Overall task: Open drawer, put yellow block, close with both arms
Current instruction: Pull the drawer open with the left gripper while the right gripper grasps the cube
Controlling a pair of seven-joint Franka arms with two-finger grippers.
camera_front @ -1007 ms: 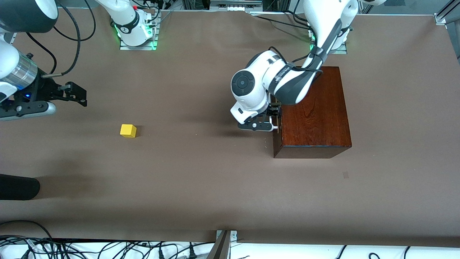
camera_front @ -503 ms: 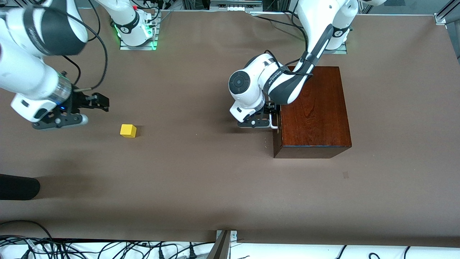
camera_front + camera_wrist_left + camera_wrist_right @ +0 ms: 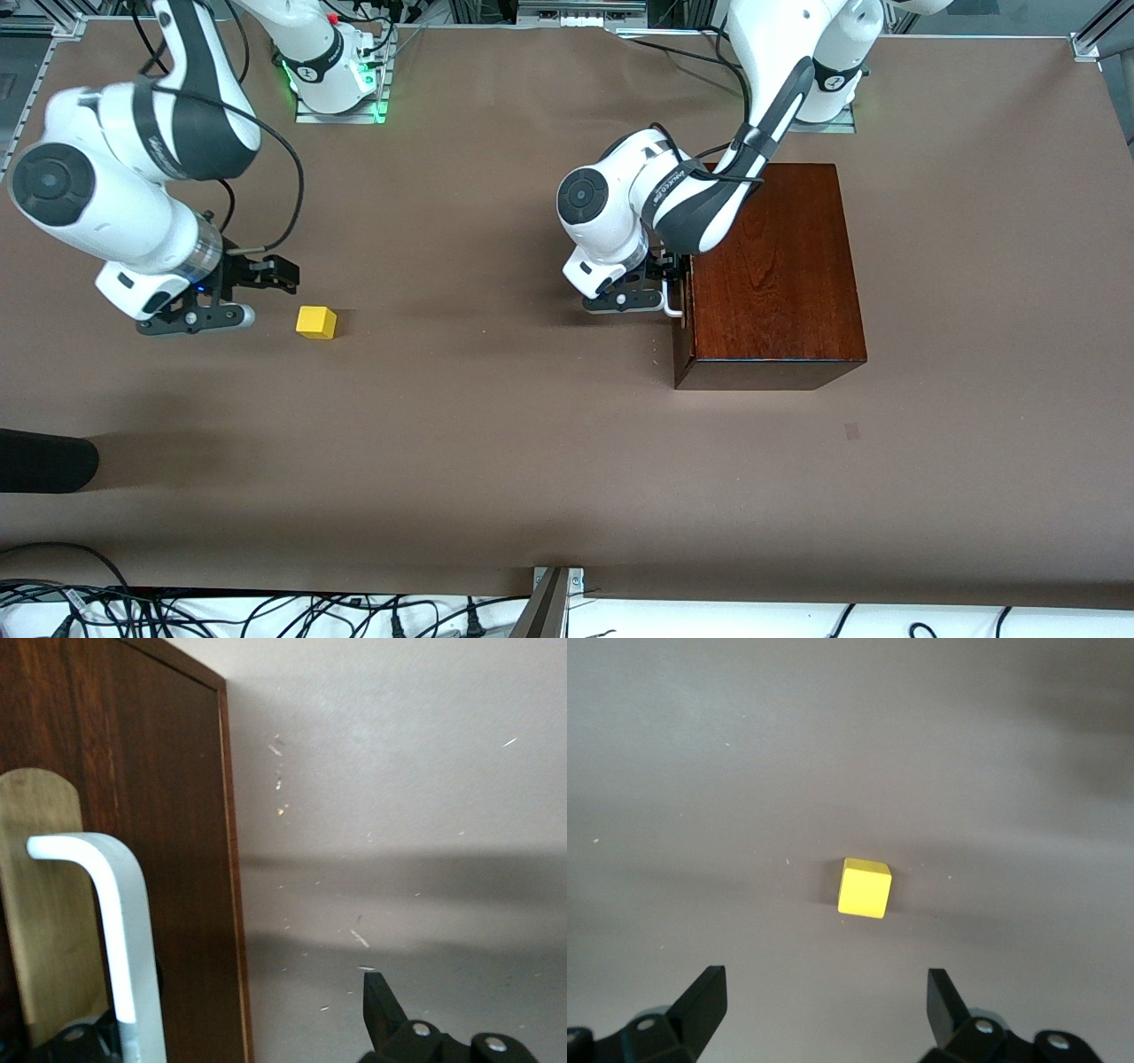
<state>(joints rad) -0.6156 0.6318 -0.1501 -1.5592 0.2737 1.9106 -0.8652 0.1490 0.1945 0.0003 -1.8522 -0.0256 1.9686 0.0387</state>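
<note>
We see the right gripper point(image 3: 266, 275) spread wide above the yellow block point(image 3: 316, 322), the left gripper point(image 3: 666, 282) parted around the drawer point(image 3: 680, 332) handle point(image 3: 675, 297).

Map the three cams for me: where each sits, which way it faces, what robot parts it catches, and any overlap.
Front view: high, across the table, facing both bases; shows both arms, the left gripper at the drawer handle, the right gripper open beside the yellow block.
Left wrist view: on the left wrist, faces the white handle; its own fingers show, open.
Right wrist view: on the right wrist, looks down at the block; its own fingers show.
Shared: the block appears in front and right wrist views, the handle in front and left wrist views.
</note>
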